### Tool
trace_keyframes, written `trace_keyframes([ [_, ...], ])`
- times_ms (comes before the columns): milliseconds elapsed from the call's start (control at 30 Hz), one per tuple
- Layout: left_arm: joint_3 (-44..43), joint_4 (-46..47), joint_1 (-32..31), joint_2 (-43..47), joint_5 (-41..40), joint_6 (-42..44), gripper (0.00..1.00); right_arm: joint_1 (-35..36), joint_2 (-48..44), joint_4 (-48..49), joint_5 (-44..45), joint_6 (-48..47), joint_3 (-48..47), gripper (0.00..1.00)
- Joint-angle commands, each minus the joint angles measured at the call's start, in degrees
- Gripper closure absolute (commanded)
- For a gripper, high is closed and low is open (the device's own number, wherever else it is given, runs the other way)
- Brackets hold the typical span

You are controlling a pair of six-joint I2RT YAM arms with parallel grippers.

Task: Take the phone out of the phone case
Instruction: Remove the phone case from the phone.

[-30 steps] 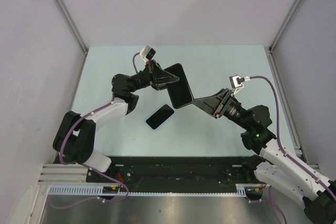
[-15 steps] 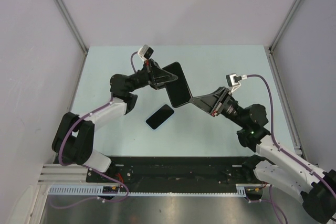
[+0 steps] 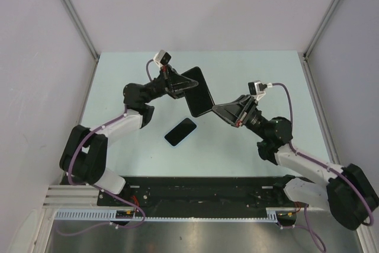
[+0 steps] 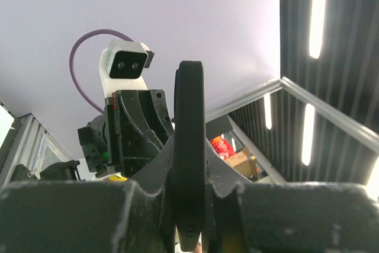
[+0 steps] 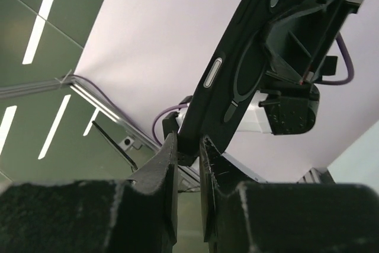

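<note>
The black rubbery phone case [image 3: 198,91] hangs in the air above the pale green table [image 3: 254,69], pinched from both sides: the left gripper [image 3: 188,85] is clamped over its left edge and the right gripper [image 3: 214,109] nips its near right corner. Another dark, blue-rimmed phone [image 3: 180,132] lies flat on the table just below, apart from both arms, while the one to take out is still in the case. The weak point is the thin corner hold: any pull or twist between the arms could slip it, and the case could swing or drop onto the other phone. The right wrist view shows the case's back, side button and camera cut-outs, with fingers [image 5: 163,170] closed on the corner; the left wrist view shows only its rounded edge; only the overhead view shows the other phone
</note>
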State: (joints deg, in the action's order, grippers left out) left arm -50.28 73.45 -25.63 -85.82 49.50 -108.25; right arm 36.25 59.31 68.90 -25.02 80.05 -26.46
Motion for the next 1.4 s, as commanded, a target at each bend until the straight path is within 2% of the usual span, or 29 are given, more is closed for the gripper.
trace_keyframes([
  [0,-4.2,15.5,-0.7,-0.8,-4.1,-6.8,1.0,1.7,8.0,22.8,1.1,4.2,-3.9,1.0],
  [200,-7.2,15.3,-0.7,1.4,-5.1,-7.8,1.0,3.2,12.6,22.9,2.0,3.1,-8.1,1.0],
  [633,-8.5,15.0,-1.6,5.5,-5.7,-8.7,1.0,3.5,14.8,22.9,1.5,1.5,-13.0,1.0],
  [1367,-10.9,15.1,-4.5,9.8,-6.3,-10.0,1.0,4.8,18.8,23.0,-0.9,-1.6,-14.5,1.0],
])
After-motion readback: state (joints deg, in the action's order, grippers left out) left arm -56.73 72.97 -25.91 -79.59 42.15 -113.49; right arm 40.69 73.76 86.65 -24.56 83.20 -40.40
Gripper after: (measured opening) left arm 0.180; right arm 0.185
